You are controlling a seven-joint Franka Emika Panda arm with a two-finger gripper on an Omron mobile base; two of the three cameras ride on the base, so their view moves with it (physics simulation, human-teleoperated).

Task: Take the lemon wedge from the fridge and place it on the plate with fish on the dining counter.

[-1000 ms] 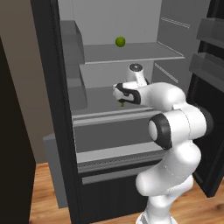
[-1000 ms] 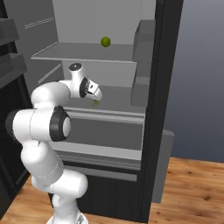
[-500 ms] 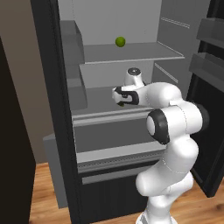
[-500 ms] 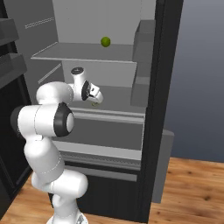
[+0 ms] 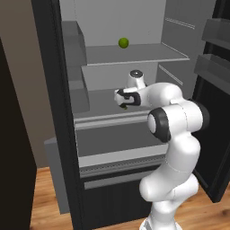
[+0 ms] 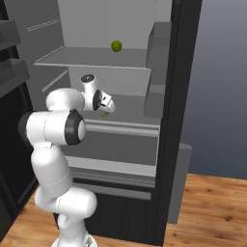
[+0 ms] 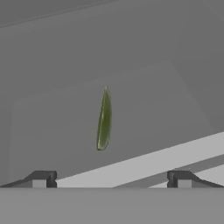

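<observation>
The hand is open wide, and its two dark fingertips stand far apart with nothing between them. It holds nothing. In the hand view the lemon wedge lies just ahead of the fingertips, in line with the gap. It is a thin yellow-green sliver on the grey floor of a shelf.

In the left base view the hand reaches into the open fridge and points down at the middle shelf. The lemon wedge shows as a small green bit right under it. The white arm rises from the floor, bends at a big dark joint, and stretches forward into the fridge.

A round green fruit sits on the shelf above, well apart from the hand.
</observation>
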